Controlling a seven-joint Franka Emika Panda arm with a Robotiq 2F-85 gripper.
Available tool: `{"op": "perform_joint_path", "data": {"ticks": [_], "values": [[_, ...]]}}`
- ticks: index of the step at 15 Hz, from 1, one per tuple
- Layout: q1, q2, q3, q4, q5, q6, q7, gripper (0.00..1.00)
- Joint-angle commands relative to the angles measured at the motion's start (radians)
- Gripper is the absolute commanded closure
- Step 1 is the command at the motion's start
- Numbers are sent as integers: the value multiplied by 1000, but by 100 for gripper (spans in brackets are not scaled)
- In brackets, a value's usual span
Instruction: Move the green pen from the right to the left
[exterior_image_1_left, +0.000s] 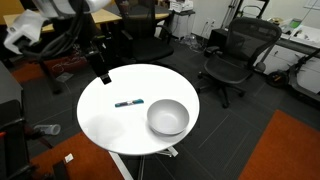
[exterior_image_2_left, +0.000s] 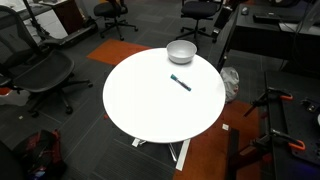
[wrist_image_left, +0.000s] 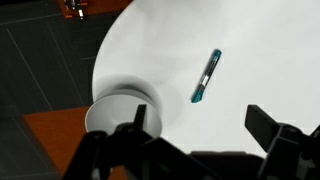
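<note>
The green pen is a thin dark stick with a teal section. It lies flat on the round white table, just beside the grey bowl. Both exterior views show it, and in one it lies in front of the bowl. My gripper hangs above the table's edge, apart from the pen. In the wrist view the pen lies ahead of my gripper, whose two fingers are spread wide with nothing between them. The bowl is well below the fingers.
Black office chairs stand around the table on dark carpet, with an orange floor patch nearby. The bowl sits near the table's rim. Desks and gear line the room's edges.
</note>
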Motion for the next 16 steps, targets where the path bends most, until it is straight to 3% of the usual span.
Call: {"op": "perform_joint_path", "data": {"ticks": [1,8,16], "values": [[8,109,36,39,29,57,91,0],[36,281,70,98,25,145,231,0],[77,458,61,206,41,141,330,0]]}}
